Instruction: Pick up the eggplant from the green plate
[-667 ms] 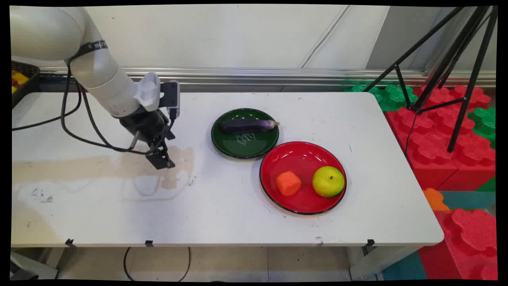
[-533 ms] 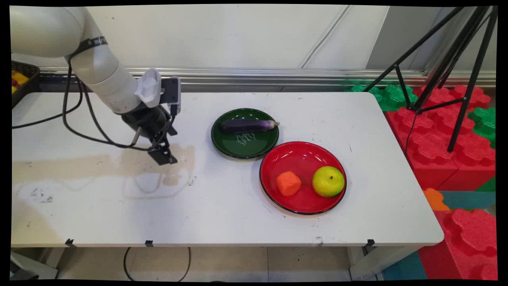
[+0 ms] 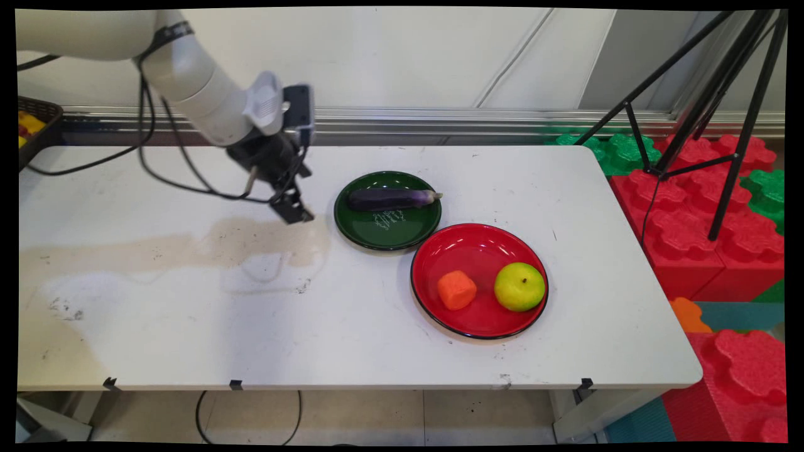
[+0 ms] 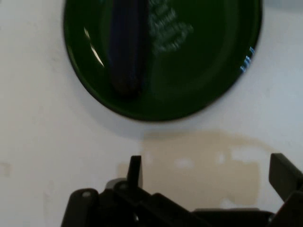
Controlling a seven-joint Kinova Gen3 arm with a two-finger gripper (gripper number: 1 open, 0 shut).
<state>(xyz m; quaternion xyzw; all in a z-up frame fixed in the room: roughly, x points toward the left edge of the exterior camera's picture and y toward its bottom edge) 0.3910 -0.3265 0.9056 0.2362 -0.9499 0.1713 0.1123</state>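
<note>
My gripper (image 3: 295,213) hangs well above the table, a little left of the dark green plate (image 3: 377,235). It is open, with only bare table between its fingers (image 4: 135,171). A purple eggplant (image 3: 391,198) lies across the far half of that plate. In the hand view the green plate (image 4: 208,80) fills the top, with the eggplant (image 4: 125,47) on it and my gripper (image 4: 208,172) below its rim. A red plate (image 3: 477,251) sits to the near right, holding an orange carrot chunk (image 3: 456,289) and a yellow-green apple (image 3: 519,286).
The arm's tan shadow (image 3: 188,248) runs across the left half of the table under the gripper. A dark basket (image 3: 34,125) with yellow items stands at the far left edge. A black tripod (image 3: 710,100) and red and green foam blocks (image 3: 697,213) stand off the table's right end.
The gripper has moved right and toward the far side, from farther left over the table to just beside the green plate. The plates and food have not moved.
</note>
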